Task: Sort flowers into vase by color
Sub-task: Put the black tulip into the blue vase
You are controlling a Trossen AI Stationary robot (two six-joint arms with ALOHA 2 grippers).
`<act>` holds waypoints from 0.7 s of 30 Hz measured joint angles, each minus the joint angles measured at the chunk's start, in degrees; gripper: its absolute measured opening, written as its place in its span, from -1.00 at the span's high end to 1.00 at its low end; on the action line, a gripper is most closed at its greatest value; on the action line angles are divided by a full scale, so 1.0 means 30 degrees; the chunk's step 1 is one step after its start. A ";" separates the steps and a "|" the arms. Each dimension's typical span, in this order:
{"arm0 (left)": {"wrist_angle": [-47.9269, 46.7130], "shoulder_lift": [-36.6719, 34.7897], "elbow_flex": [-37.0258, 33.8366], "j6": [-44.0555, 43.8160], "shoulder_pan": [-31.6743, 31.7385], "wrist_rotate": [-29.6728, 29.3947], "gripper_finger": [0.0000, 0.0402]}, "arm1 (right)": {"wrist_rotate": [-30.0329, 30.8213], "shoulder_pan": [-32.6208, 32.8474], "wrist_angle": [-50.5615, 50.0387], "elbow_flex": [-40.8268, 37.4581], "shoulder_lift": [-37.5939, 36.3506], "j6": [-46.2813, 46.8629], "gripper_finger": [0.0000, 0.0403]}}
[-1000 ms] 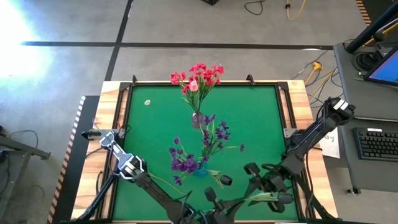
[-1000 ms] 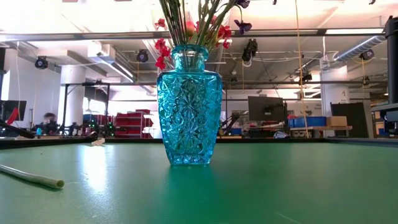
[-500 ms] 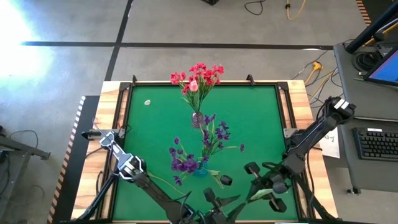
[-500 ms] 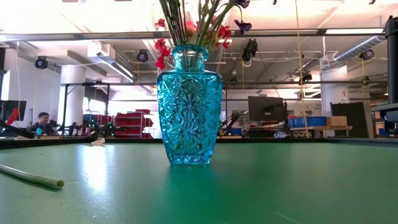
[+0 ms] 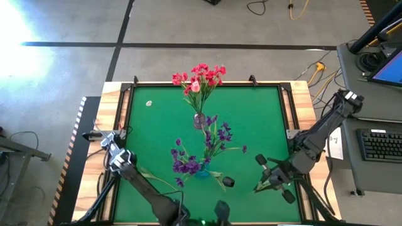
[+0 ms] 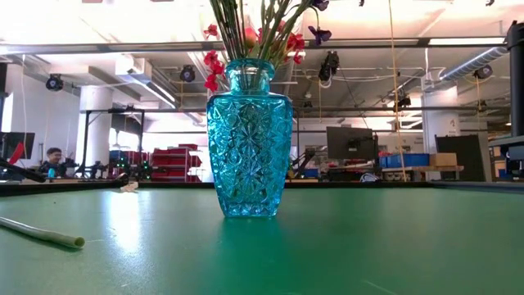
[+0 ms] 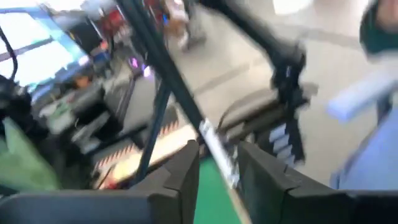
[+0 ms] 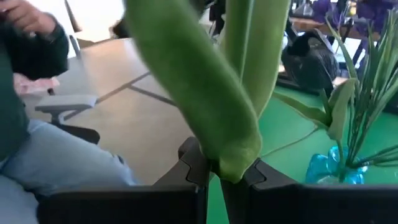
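Green felt covers the table (image 5: 251,119), ringed by a wooden rim, in a workshop of monitors and concrete floor. Red flowers (image 5: 200,76) fill one vase (image 5: 199,120); purple flowers (image 5: 188,160) fill the blue vase (image 6: 248,139). Right gripper (image 8: 225,171) has its jaws closed on a green-leaved stem (image 8: 211,93), not yet placed, blue vase beyond. Left gripper (image 7: 217,165) moves, jaws slightly apart, empty.
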 joint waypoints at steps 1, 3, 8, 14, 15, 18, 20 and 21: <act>-0.1222 -0.0340 0.0000 -0.0118 0.0128 -0.0006 0.57 | -0.0001 0.0000 -0.0459 0.0112 -0.0138 0.0047 0.91; -0.3496 -0.1053 -0.0007 -0.0140 0.0272 -0.0007 0.64 | 0.0004 0.0000 -0.0921 0.0163 -0.0403 0.0032 0.91; -0.7706 -0.2244 -0.0289 -0.0241 0.0605 0.2207 0.83 | 0.0018 0.0000 -0.0961 0.0182 -0.0871 0.0044 0.91; -0.7847 -0.2752 -0.1095 -0.0235 0.1594 0.5140 0.99 | 0.0025 0.0000 -0.1551 0.0186 -0.0826 0.0416 0.91; -0.7394 -0.2832 -0.1323 -0.0241 0.1736 0.5479 0.99 | 0.0018 0.0000 -0.1714 0.0189 -0.0811 0.0599 0.91; -0.6294 -0.3098 -0.1970 -0.0227 0.1846 0.6322 1.00 | 0.0047 0.0127 -0.1949 0.0185 -0.0653 0.1243 0.91; -0.5852 -0.3267 -0.2113 -0.0216 0.1808 0.6521 1.00 | 0.0060 0.0374 -0.2000 0.0156 -0.0605 0.1419 0.91; -0.5819 -0.3375 -0.2144 -0.0221 0.1762 0.6526 1.00 | 0.0056 0.0503 -0.1924 0.0156 -0.0557 0.1528 0.91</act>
